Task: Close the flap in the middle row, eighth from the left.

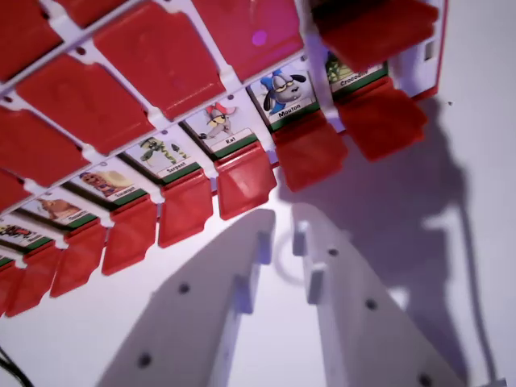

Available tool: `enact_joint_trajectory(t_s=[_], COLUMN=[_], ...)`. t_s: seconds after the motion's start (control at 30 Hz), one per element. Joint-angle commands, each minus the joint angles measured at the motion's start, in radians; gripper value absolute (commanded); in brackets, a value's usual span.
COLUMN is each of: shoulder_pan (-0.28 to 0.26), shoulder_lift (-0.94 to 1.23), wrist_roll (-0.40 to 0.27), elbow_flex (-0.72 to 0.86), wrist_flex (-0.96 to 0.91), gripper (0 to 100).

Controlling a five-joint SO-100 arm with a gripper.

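Observation:
A flap board [242,76] with a white frame fills the upper part of the wrist view. Its nearest row stands uncovered: animal cards such as Mouton [282,93], Rat [222,125] and a snake card [165,153] show, each with its red flap [242,181] folded toward me. The rows above show only red panels [157,52]. One red flap [371,28] at the top right sticks out over the crocodile card [355,74]. My gripper [282,222] hangs just below the Rat and Mouton flaps, its white fingers [339,298] slightly apart, holding nothing and touching no flap.
The board lies on a white table [476,201], where a dark shadow [419,210] of the arm falls to the right. A thin black cable [6,371] crosses the bottom left corner.

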Motion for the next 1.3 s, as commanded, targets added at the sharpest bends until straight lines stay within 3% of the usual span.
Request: enact_joint_trajectory(t_s=[0.0, 1.27], shoulder_pan=[0.014, 0.077], shoulder_lift=[0.015, -0.324], wrist_roll=[0.008, -0.008], elbow_flex=[-0.107, -0.428], wrist_flex=[-0.051, -0.137], gripper=[2, 2])
